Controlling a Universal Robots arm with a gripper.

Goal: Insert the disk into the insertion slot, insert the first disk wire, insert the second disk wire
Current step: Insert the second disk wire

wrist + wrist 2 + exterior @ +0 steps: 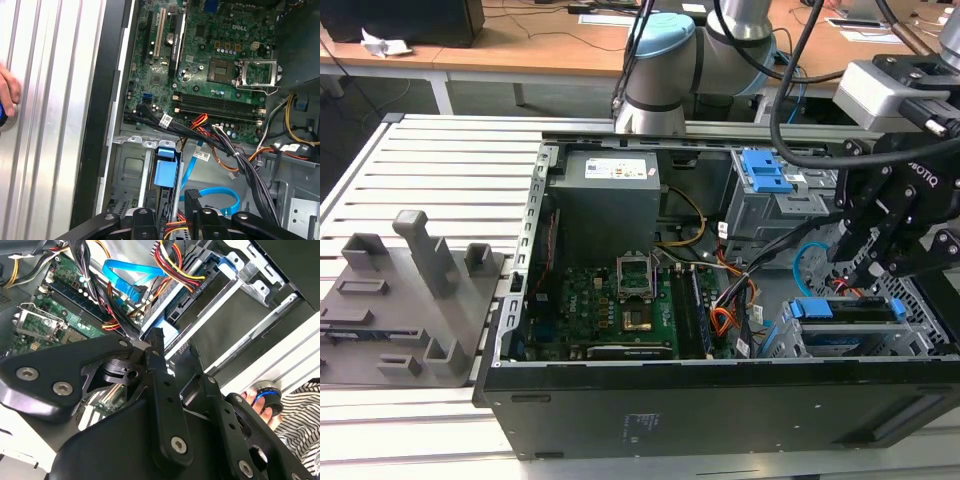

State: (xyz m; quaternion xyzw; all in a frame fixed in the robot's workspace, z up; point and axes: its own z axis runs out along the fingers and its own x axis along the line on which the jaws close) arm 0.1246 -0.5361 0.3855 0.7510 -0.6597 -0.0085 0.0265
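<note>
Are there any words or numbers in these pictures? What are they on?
On the gripper: white letters on its black body, a maker's mark, not read out here.
On the motherboard: a white maker's mark and tiny print, too small to read.
On the power supply sticker: print too small to read.
On the white cable tags: print too small to read.

Soft, even room light; shadows are faint. In the exterior view the slatted counter [440, 170] at nine o'clock glows pale, while the computer case [720, 400] interior sits shadowed. In the second wrist view the gripper [169, 343] reads near-black.
</note>
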